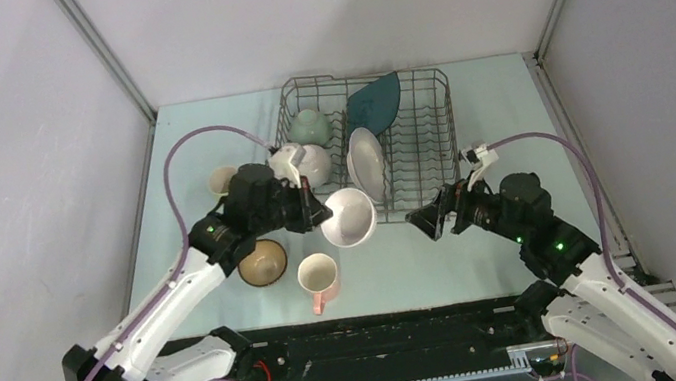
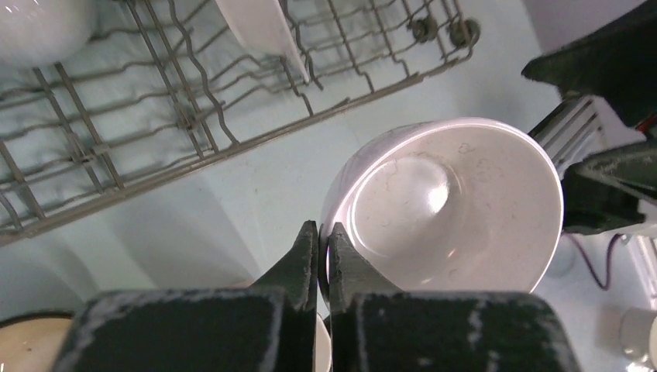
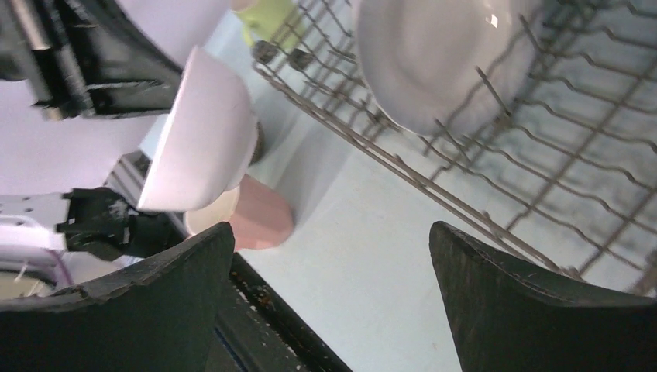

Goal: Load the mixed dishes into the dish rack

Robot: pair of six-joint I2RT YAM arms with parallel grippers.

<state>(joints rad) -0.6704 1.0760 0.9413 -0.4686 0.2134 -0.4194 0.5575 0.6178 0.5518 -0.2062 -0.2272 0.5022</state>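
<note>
My left gripper (image 1: 324, 212) is shut on the rim of a white bowl (image 1: 348, 216), holding it tilted just in front of the dish rack (image 1: 450, 115). The left wrist view shows the gripper (image 2: 324, 232) pinching the bowl's rim (image 2: 453, 205) beside the rack's front edge (image 2: 194, 116). The rack holds a pale green bowl (image 1: 309, 124), a white bowl (image 1: 312, 164), a white round plate (image 1: 365, 162) and a dark teal plate (image 1: 373, 101). My right gripper (image 1: 427, 220) is open and empty at the rack's front right, and in its wrist view (image 3: 333, 232) it faces the held bowl (image 3: 201, 132).
A brown bowl (image 1: 262, 261) and a pink mug (image 1: 319, 279) stand on the table under my left arm. A pale yellow-green mug (image 1: 223, 179) stands left of the rack. The pink mug (image 3: 259, 213) and the plate (image 3: 434, 62) show in the right wrist view.
</note>
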